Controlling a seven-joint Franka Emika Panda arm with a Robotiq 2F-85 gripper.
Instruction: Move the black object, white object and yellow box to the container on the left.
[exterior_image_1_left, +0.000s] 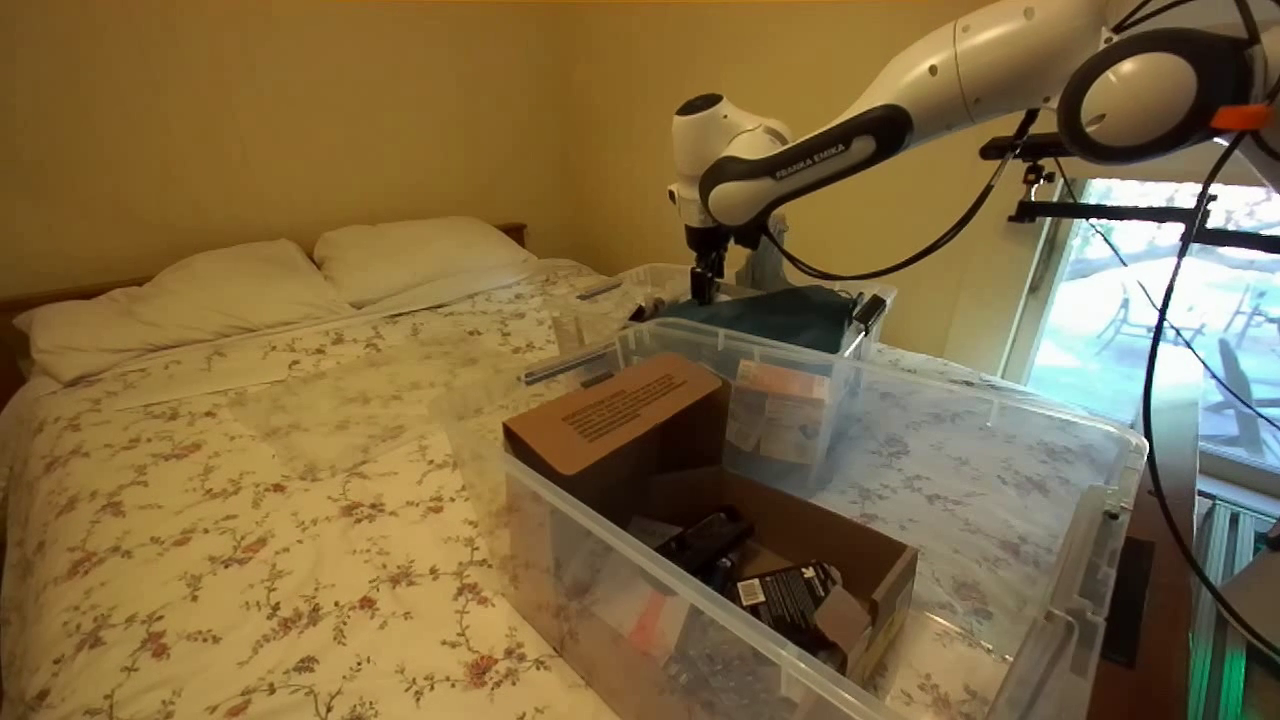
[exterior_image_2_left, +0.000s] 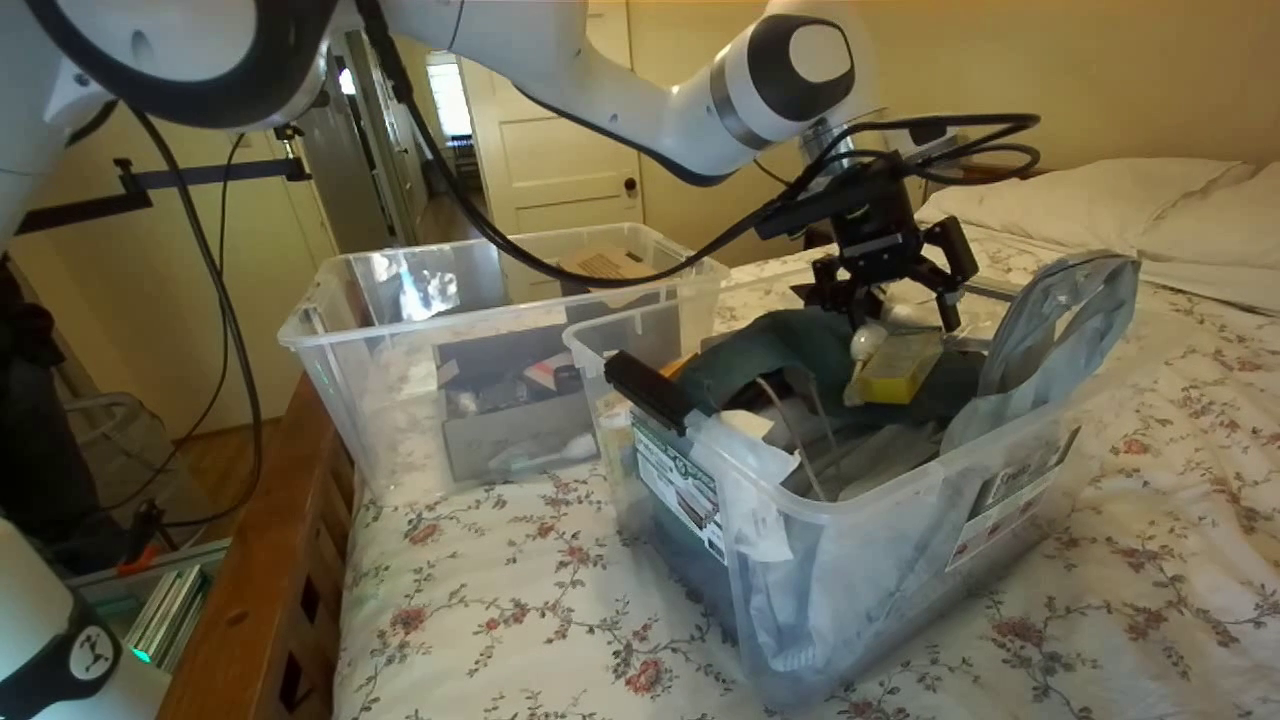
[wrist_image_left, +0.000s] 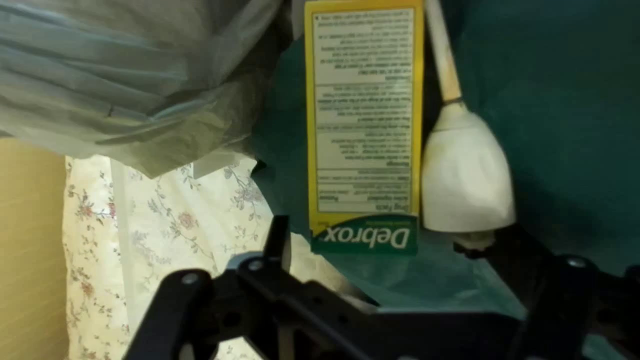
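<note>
The gripper (exterior_image_2_left: 905, 318) hung spread apart, the yellow box (wrist_image_left: 362, 125) just beneath it; contact was hard to judge. The box seemed light, stiff but crushable, best pinched across its long sides, though the white object (wrist_image_left: 467, 175) crowded one.

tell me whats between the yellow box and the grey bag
Mostly dark green material lies between the yellow box and the grey bag, as the wrist view shows.
</note>
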